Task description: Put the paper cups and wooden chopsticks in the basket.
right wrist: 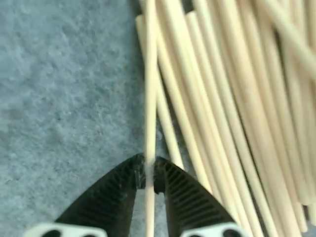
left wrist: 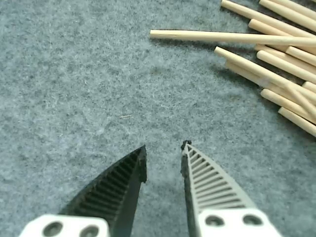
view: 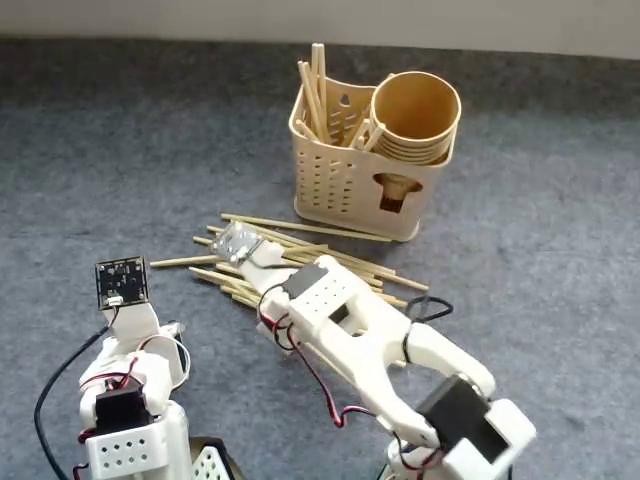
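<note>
Right wrist view, R jaws pinching one pale, slim, prob. round wooden chopstick (right wrist: pixel 150 74), L jaws spread.

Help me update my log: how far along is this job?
Done: the cups sit stacked in the basket, with several chopsticks standing beside them. In hand: the right pincer is shut on one chopstick at the edge of the pile. Left: that pile on the table; the left pincer hangs open nearby.

Soft even light, faint short shadows
</note>
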Controlling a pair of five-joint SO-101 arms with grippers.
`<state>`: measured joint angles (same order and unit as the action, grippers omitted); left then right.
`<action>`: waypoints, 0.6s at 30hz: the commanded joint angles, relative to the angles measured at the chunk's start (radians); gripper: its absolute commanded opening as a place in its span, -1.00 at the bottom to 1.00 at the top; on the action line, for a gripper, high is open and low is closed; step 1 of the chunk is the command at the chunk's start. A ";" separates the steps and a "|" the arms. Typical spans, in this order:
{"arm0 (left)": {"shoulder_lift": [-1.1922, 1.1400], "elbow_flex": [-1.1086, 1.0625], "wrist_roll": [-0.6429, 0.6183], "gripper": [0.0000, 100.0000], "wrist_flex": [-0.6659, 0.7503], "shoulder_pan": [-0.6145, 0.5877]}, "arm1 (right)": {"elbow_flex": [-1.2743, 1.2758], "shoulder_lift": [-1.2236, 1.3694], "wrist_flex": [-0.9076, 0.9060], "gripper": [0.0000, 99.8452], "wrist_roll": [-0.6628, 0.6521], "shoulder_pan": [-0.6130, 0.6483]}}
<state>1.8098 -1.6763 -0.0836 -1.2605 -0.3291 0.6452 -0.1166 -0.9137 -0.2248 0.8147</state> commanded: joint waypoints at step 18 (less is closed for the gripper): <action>-0.002 -0.021 0.002 -0.74 -0.003 -0.005 | 0.404 -0.814 0.289 -0.99 0.196 -0.091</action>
<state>1.8098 -1.6763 -0.0836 -1.2605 -0.3291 1.0058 -0.8055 -0.7158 -0.0407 0.7350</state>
